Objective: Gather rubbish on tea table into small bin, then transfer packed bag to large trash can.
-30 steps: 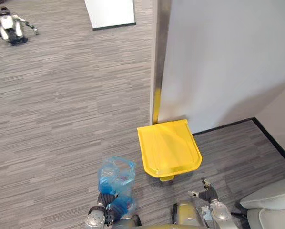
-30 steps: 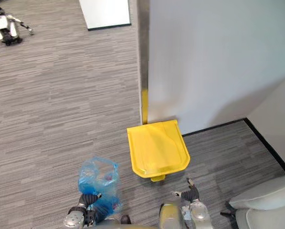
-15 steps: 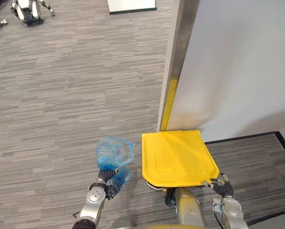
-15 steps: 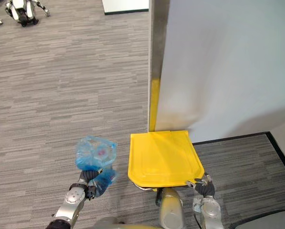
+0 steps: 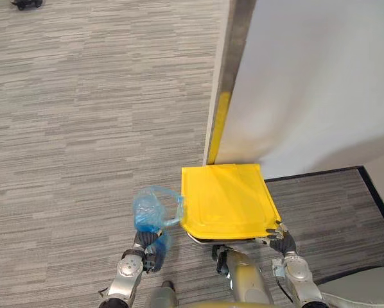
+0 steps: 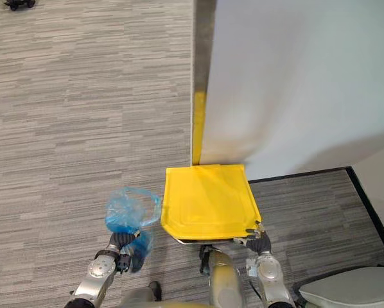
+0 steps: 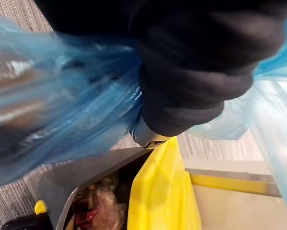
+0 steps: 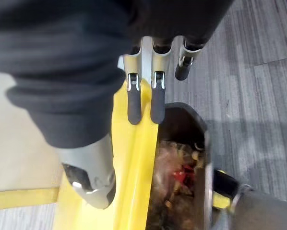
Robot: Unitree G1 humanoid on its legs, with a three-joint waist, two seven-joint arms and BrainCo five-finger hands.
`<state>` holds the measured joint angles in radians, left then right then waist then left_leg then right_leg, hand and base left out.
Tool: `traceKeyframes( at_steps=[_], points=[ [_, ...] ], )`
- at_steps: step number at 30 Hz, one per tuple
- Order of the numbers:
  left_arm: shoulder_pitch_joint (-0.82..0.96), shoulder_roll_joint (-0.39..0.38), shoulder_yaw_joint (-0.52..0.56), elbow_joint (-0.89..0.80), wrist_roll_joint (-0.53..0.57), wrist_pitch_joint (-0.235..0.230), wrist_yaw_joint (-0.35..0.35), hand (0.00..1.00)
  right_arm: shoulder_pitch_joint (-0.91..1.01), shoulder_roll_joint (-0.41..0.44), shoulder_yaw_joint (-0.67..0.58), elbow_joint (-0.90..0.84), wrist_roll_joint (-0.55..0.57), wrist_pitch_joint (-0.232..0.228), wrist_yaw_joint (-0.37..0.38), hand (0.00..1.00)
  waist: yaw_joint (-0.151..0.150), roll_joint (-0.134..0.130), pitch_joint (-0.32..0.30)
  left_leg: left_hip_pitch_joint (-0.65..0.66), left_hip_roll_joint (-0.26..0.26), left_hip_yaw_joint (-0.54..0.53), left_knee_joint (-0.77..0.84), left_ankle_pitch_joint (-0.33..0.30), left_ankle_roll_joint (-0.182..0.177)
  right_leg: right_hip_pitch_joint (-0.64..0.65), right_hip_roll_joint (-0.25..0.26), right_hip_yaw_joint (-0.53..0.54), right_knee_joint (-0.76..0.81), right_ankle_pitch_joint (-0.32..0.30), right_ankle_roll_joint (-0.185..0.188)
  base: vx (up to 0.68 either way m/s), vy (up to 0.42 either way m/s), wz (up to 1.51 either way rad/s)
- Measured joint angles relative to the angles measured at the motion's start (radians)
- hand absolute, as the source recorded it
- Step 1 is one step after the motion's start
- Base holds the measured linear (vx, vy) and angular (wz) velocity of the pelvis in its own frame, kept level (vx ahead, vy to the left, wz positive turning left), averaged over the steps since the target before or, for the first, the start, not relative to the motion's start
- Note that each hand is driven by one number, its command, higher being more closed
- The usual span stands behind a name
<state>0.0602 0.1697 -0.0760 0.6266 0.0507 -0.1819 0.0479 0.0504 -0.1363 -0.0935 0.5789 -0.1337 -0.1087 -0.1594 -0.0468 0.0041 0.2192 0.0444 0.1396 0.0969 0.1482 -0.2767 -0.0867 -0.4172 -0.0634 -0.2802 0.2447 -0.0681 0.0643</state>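
Observation:
The blue plastic bag (image 5: 155, 208) of rubbish hangs bunched in my left hand (image 5: 145, 249), whose fingers are curled round its neck (image 7: 86, 105). The bag's side touches the left edge of the large trash can's yellow lid (image 5: 225, 199). My right hand (image 5: 280, 241) is at the lid's front right corner. Its straight fingers (image 8: 143, 103) lie along the lid's edge (image 8: 134, 163), with the thumb (image 8: 93, 179) on the lid's other side. The lid is raised. Under it the grey can (image 7: 81, 172) shows rubbish (image 8: 179, 179) inside.
The can stands against a white wall panel (image 5: 307, 83) with a metal corner post carrying a yellow strip (image 5: 219, 122). Black skirting (image 5: 314, 172) runs to the right. A pale grey seat (image 5: 372, 292) is at the lower right. Grey carpet (image 5: 83, 128) stretches left.
The camera has shifted. My left hand has brought the bag right, up against the lid's edge. My right hand stays at the lid's front corner, and the lid looks lifted.

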Motion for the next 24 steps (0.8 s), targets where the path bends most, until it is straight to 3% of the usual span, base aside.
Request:
traceKeyframes(
  at_steps=[5, 11, 21, 24],
  points=[
    [0.02, -0.007, -0.002, -0.051, 0.001, -0.002, 0.021, 1.0, 0.007, 0.02, -0.057, -0.216, -0.07, -0.042, -0.095, 0.0, 0.001, 0.013, -0.001, 0.003, 0.004, 0.006, 0.0, 0.01, -0.006, -0.024, 0.01, 0.004, 0.046, -0.012, -0.018, 0.02, -0.044, -0.05],
    [0.055, -0.021, -0.044, -0.075, 0.001, -0.003, 0.027, 1.0, 0.107, 0.097, -0.139, -0.374, -0.083, -0.043, -0.165, 0.0, 0.005, 0.006, -0.005, 0.024, -0.004, 0.046, 0.01, 0.005, 0.0, -0.022, 0.006, 0.033, 0.069, -0.015, -0.026, -0.04, 0.014, -0.11],
    [0.077, -0.037, -0.048, -0.109, 0.001, -0.002, 0.045, 1.0, 0.214, 0.133, -0.19, -0.342, -0.064, -0.039, -0.189, 0.0, -0.002, -0.002, -0.01, 0.058, 0.012, 0.057, 0.003, -0.004, 0.001, 0.004, 0.019, 0.035, 0.064, -0.014, -0.028, -0.05, -0.007, -0.03],
    [0.076, -0.037, -0.048, -0.109, 0.001, -0.002, 0.045, 1.0, 0.195, 0.134, -0.202, -0.257, 0.02, -0.04, -0.188, 0.0, -0.001, -0.001, -0.01, 0.056, 0.019, 0.042, 0.003, -0.003, 0.001, 0.013, 0.017, 0.014, 0.064, -0.02, -0.026, -0.05, -0.021, 0.2]
  ],
)
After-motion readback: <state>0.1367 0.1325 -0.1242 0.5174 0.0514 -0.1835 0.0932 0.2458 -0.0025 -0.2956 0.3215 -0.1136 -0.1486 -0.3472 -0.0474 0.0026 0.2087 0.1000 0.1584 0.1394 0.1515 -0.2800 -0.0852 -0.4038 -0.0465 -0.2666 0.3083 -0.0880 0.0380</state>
